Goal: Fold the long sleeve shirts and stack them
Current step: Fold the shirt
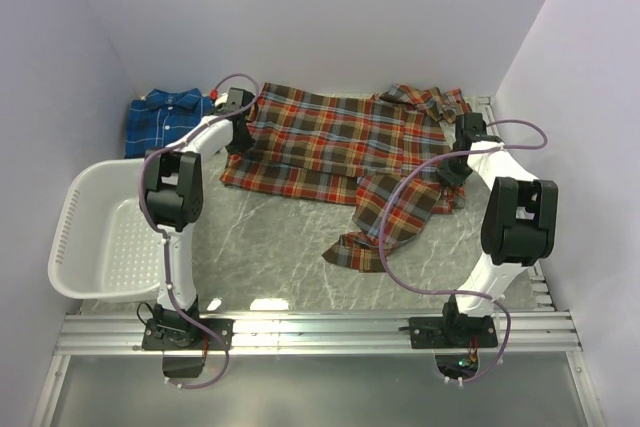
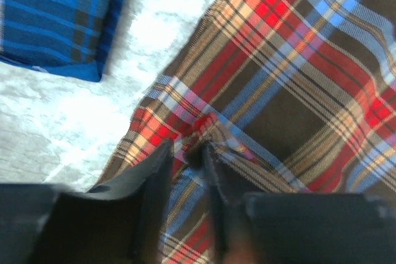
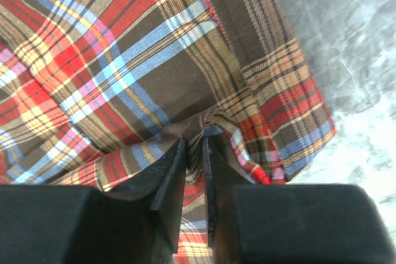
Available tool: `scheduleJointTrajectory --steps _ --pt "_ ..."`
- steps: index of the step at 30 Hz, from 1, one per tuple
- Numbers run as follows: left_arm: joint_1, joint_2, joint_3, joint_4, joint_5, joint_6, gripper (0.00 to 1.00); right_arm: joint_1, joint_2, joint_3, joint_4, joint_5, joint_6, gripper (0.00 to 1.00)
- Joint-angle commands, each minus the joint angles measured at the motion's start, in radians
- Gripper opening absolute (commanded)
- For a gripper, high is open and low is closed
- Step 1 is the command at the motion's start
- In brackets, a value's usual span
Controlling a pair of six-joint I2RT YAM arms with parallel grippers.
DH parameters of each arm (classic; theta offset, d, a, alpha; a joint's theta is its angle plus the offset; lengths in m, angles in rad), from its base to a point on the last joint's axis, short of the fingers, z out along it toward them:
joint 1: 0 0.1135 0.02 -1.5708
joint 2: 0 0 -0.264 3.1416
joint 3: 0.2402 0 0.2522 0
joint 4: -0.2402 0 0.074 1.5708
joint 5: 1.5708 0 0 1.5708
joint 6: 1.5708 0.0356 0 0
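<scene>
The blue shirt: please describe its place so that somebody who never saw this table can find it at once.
Start at the white basket at the left edge of the table and look farther back: the blue shirt lies just beyond it, in the far left corner. It is a small folded block, collar on top, whereas the red-orange shirt beside it is spread wide.

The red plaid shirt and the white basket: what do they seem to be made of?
The red plaid shirt looks like woven cloth, matte: fine diagonal weave lines show up close, and it puckers and folds softly. The white basket looks like moulded plastic, smooth, with stiff slotted walls.
</scene>
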Motion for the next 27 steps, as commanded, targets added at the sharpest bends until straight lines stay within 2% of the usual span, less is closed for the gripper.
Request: scheduleJointTrajectory --steps 1,2,3,6,8,13,18,21,27 --pt "0.014 -0.025 0.024 0.023 -0.055 0.01 0.44 -0.006 -0.006 0.049 0.017 0.055 -0.009 0.3" --pt "0.014 -0.036 0.027 0.023 -0.054 0.008 0.47 -0.005 -0.011 0.054 0.016 0.051 -0.015 0.36" --pt "0.014 -0.047 0.027 0.021 -0.057 0.005 0.54 -0.003 -0.029 0.068 0.011 0.046 -0.022 0.48" --pt "0.014 -0.117 0.024 0.012 -0.055 -0.008 0.62 0.009 -0.07 0.092 -0.001 0.044 -0.041 0.62" --pt "0.014 -0.151 0.01 -0.003 -0.055 -0.016 0.62 0.018 -0.097 0.103 -0.009 0.043 -0.06 0.66" --pt "0.014 -0.295 -0.12 -0.011 -0.017 -0.05 0.63 0.038 -0.199 0.091 -0.027 0.028 -0.072 0.67" --pt "0.013 -0.422 -0.272 0.027 0.066 -0.085 0.63 0.038 -0.307 -0.042 -0.012 -0.011 -0.054 0.66" --pt "0.011 -0.429 -0.322 0.049 0.119 -0.088 0.61 0.017 -0.35 -0.136 0.017 -0.052 -0.025 0.62" --pt "0.008 -0.341 -0.287 0.05 0.169 -0.091 0.52 -0.078 -0.4 -0.313 0.115 -0.153 0.057 0.49"
